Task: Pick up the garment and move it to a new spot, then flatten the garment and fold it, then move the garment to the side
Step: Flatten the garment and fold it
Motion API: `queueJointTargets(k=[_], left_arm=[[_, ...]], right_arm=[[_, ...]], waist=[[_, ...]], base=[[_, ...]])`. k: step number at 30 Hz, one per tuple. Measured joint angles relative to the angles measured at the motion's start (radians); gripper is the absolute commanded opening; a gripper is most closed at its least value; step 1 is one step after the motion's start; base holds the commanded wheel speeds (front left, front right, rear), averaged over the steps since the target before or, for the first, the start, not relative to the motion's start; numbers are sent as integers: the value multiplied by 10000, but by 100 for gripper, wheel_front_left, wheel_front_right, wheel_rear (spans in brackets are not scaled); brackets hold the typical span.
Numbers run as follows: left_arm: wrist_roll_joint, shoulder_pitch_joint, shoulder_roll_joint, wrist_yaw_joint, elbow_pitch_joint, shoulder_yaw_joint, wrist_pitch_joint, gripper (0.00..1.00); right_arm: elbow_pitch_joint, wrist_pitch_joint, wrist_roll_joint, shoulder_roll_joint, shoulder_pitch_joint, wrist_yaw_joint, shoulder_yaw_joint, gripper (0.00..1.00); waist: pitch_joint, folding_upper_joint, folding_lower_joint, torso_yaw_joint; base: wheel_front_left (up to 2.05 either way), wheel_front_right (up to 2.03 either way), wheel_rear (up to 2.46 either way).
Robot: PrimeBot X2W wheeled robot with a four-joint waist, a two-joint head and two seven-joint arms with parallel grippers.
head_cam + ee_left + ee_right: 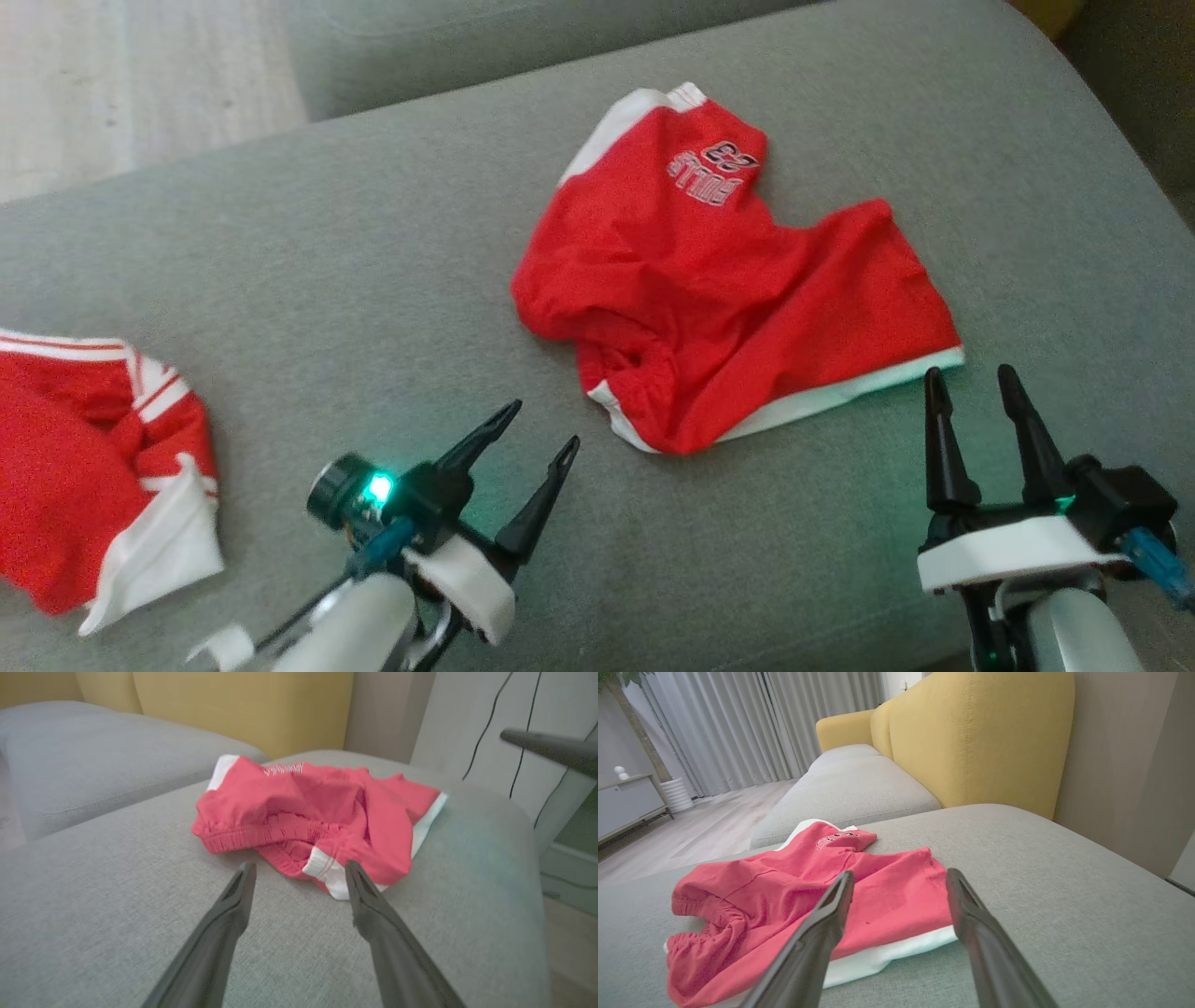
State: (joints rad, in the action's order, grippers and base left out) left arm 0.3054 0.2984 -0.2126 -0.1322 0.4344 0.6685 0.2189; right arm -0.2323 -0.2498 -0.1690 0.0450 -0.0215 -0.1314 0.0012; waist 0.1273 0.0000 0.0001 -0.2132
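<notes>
The garment (719,280) is a pair of red shorts with white trim and a printed logo, lying crumpled on the grey sofa cushion (373,280); it also appears as the garment (317,821) and the garment (808,896). My left gripper (541,425) hovers open at the lower middle, short of the garment's near left edge, with nothing between its fingers. My right gripper (971,378) stands open just below the garment's white hem at the right corner. In the wrist views the left gripper (299,868) and right gripper (899,875) both have wide gaps.
A second red and white garment (93,467) lies bunched at the cushion's left edge. The yellow sofa back (971,732) rises behind the cushion. A further grey cushion (850,788) and the pale floor (691,830) lie beyond. Cables (518,732) hang by the wall.
</notes>
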Motion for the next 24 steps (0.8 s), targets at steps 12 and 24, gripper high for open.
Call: queueJointTargets(k=[12, 24], left_arm=[[1012, 2219, -366, 0, 1751, 2075, -136, 100], [1923, 3139, -418, 0, 2493, 3296, 40, 100]], right_arm=[[-148, 0, -416, 0, -279, 0, 167, 100], [-188, 0, -602, 0, -499, 0, 207, 100]], waist=[[789, 0, 1, -750], [1084, 0, 0, -1129]], base=[[0, 0, 0], [0, 0, 0]])
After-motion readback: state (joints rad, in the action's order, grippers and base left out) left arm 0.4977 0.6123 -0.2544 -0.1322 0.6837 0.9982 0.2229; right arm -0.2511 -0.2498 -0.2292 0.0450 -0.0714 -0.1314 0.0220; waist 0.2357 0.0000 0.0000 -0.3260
